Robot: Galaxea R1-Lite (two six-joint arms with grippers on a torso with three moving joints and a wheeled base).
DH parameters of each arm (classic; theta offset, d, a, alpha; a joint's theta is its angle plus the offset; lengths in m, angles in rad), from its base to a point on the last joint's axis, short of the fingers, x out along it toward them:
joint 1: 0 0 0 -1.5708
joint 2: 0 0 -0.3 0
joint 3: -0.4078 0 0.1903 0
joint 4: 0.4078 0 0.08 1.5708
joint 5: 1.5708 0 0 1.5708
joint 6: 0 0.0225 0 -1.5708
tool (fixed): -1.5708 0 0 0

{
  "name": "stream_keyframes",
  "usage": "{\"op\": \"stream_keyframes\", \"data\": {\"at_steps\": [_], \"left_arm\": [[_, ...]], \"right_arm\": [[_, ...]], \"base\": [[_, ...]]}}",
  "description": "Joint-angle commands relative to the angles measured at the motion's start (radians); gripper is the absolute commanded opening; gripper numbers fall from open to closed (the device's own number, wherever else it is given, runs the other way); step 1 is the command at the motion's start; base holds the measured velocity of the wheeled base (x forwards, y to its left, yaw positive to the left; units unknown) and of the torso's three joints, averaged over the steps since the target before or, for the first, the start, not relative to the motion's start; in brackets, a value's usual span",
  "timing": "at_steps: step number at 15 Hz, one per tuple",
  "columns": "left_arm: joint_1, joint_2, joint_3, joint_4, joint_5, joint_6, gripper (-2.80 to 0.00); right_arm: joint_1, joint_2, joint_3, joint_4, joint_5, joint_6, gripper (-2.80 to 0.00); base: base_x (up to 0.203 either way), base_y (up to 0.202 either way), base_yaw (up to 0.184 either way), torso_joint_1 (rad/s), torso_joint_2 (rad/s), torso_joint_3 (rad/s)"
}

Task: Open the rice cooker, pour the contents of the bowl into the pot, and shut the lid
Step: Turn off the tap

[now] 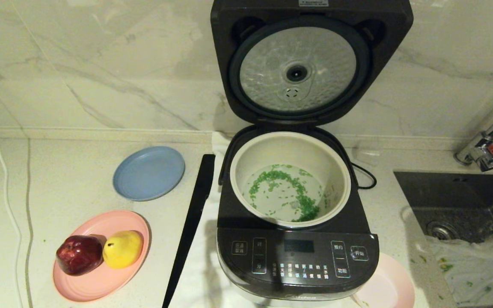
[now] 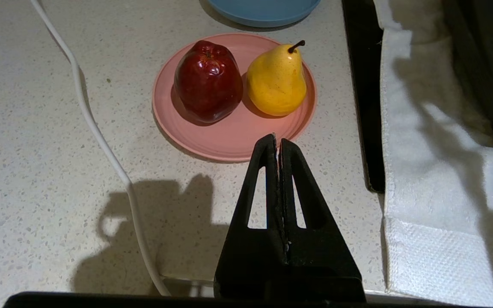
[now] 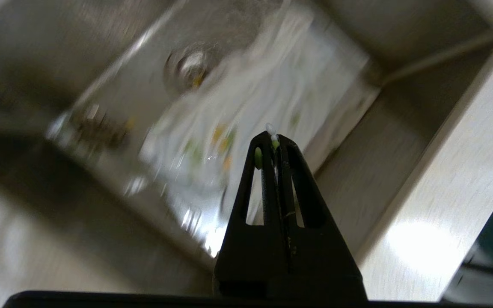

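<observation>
On the left of the counter a white cable runs along the surface. Near it a pink plate carries a red apple and a yellow pear, the two touching; in the left wrist view the pear's stem points away from the camera. Beyond the pink plate lies a blue plate. The left claw hovers over the counter just short of the pink plate, its fingers pressed together and holding nothing.

A long black strip lies on the counter beside the cooker, along the edge of a white towel that runs under the cooker.

The cooker stands in the middle, its touch panel facing the robot. The lid is up on its rear hinge, near upright, its dimpled silver disc facing the robot. The pot sits in the cooker, mouth up, and green grains with a few white ones lie in a loose ring on its bottom.

The bowl rests on the counter at the cooker's front right corner, partly hidden by it.

Further right are a sink with a crumpled white cloth in it and a tap behind. The right claw hangs above the sink and cloth, fingers closed, with a few grains stuck at the tips.
</observation>
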Motion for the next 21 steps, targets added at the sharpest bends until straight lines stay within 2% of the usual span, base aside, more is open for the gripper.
{"op": "stream_keyframes", "data": {"at_steps": [1,5,8,11,13,15,21], "left_arm": [[0.000,-0.001,0.000,0.000,0.000,0.000,-2.80],[0.000,-0.001,0.000,0.000,0.000,0.000,-2.80],[0.000,-0.001,0.000,0.000,0.000,0.000,-2.80],[0.000,-0.001,0.000,0.000,0.000,0.000,-2.80],[0.000,-0.001,0.000,0.000,0.000,0.000,-2.80],[0.000,-0.001,0.000,0.000,0.000,0.000,-2.80],[0.000,-0.001,0.000,0.000,0.000,0.000,-2.80]], "right_arm": [[0.003,0.091,-0.005,-0.087,-0.057,-0.018,-2.80],[0.007,0.202,-0.016,-0.249,-0.116,-0.064,-2.80],[0.007,0.280,-0.029,-0.424,-0.158,-0.131,-2.80],[0.006,0.350,-0.047,-0.658,-0.191,-0.257,-2.80],[0.007,0.403,-0.071,-0.767,-0.200,-0.338,-2.80],[0.011,0.442,-0.110,-0.800,-0.215,-0.369,-2.80],[0.026,0.518,-0.173,-0.806,-0.229,-0.368,-2.80]], "base": [[0.000,0.000,0.000,0.000,0.00,0.000],[0.000,0.000,0.000,0.000,0.00,0.000],[0.000,0.000,0.000,0.000,0.00,0.000],[0.000,0.000,0.000,0.000,0.00,0.000],[0.000,0.000,0.000,0.000,0.00,0.000],[0.000,0.000,0.000,0.000,0.00,0.000],[0.000,0.000,0.000,0.000,0.00,0.000]]}}
